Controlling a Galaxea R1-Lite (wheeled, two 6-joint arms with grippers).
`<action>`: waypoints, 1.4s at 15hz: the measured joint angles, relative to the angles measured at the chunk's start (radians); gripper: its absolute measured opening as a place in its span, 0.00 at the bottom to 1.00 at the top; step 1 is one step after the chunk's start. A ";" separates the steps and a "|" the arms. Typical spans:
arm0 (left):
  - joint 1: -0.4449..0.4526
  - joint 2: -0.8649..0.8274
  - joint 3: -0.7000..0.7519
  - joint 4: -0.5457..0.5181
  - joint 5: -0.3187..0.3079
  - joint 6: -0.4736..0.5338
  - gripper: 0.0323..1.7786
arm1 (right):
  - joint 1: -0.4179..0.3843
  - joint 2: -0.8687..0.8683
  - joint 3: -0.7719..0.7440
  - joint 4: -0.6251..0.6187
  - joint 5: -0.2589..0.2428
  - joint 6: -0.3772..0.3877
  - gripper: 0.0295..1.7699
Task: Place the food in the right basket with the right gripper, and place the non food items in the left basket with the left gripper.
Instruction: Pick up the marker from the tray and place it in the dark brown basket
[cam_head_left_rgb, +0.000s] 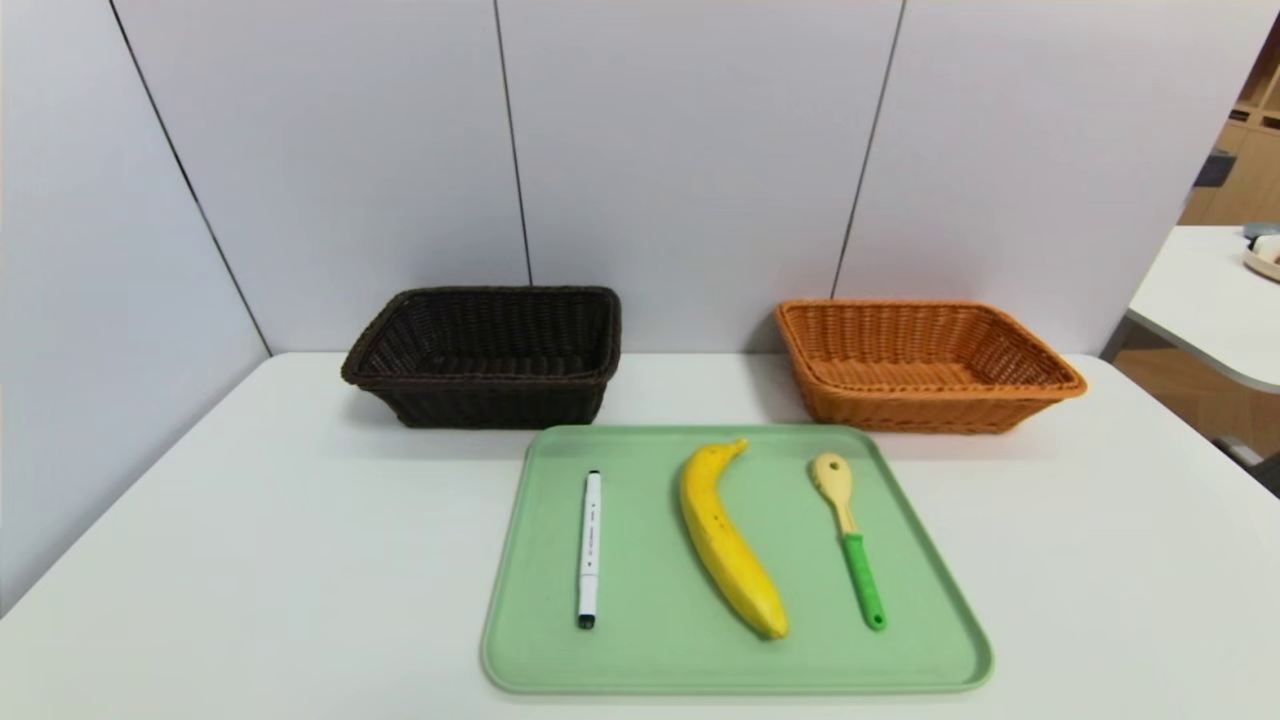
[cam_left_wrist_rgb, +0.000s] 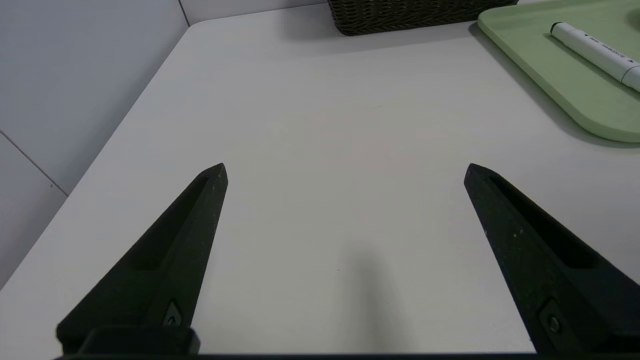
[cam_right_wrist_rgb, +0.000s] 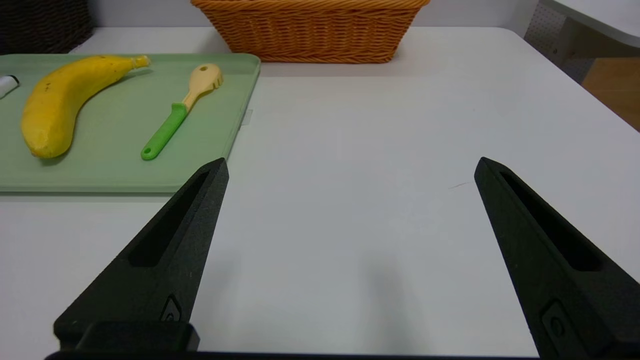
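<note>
Bright, even overhead light fills the scene without glare. The dark brown woven basket (cam_head_left_rgb: 485, 355) and orange woven basket (cam_head_left_rgb: 925, 365) cast soft, faint shadows on the white table (cam_head_left_rgb: 250, 560). Wall seams bow outward toward the head view's edges.

Left tool (cam_left_wrist_rgb: 345, 170): two long matte-black fingers (cam_left_wrist_rgb: 170, 250), wedge-shaped, each tapering from a broad base to a narrow blunt tip. Surface finely textured, with a few pale specks. The inner face of each finger carries an elongated recessed slot. Near each base sits a small round fastener in a shallow moulded pocket. A flat black block edge spans the base of one finger.

Right tool (cam_right_wrist_rgb: 350, 167): same build. Two matte-black tapered fingers (cam_right_wrist_rgb: 160, 265), same slotted recess along the inner face, same small fastener set in a pocket near the base, same black block edge at the root of one finger.

Neither arm's shell nor any cabling appears in these views.
</note>
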 joint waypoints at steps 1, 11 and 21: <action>0.000 0.000 0.000 0.000 0.000 0.000 0.95 | 0.000 0.000 0.000 0.001 0.000 0.001 0.96; 0.000 0.112 -0.103 0.040 -0.008 0.033 0.95 | 0.000 0.000 0.000 0.001 0.001 0.001 0.96; -0.227 0.894 -0.680 0.239 -0.021 0.231 0.95 | 0.000 0.000 0.000 0.000 0.000 0.000 0.96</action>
